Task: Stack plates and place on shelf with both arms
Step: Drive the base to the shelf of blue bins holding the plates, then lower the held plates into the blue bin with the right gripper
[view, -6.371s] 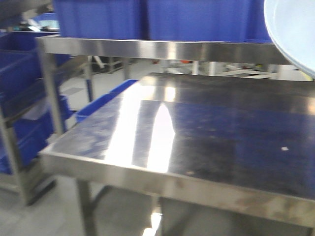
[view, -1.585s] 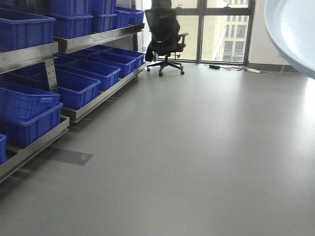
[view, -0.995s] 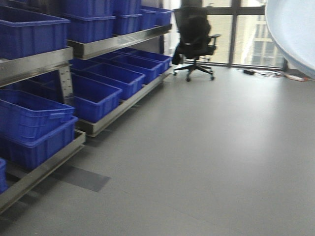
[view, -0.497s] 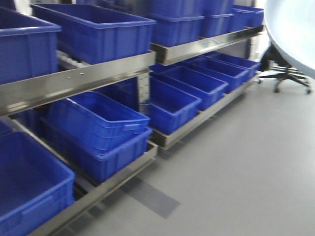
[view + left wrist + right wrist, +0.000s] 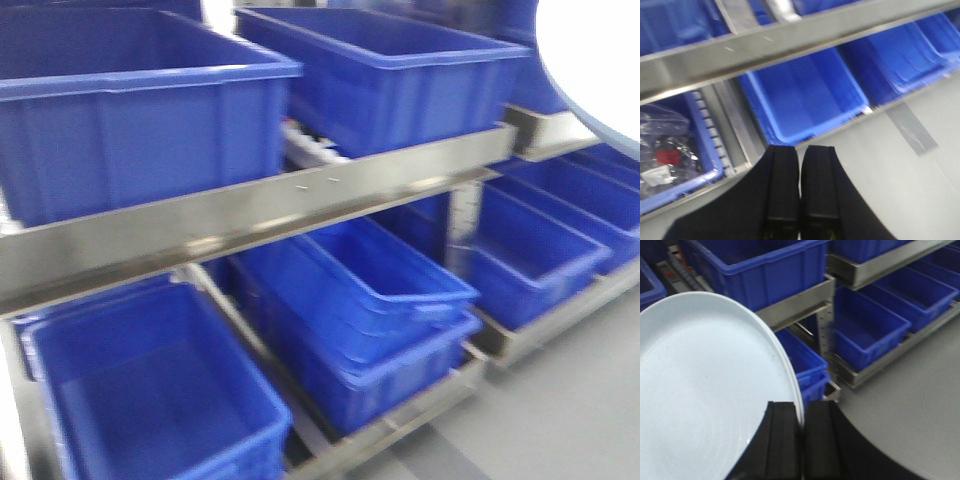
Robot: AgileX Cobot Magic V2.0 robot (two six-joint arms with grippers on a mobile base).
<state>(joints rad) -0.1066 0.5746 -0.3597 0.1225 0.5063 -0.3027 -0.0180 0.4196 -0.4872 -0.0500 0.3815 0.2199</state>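
Our right gripper (image 5: 801, 412) pinched the plate (image 5: 705, 390) by its rim, aloft before the shelf (image 5: 795, 307) of blue bins (image 5: 765, 270); left gripper (image 5: 800, 150) sat closed, empty. We judged: carry it level, swing slowly

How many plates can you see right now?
1: a white plate, its rim pinched by the right gripper; a second may be hidden, stacked against it.

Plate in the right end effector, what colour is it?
The plate is bluish white, clearest in the right wrist view.
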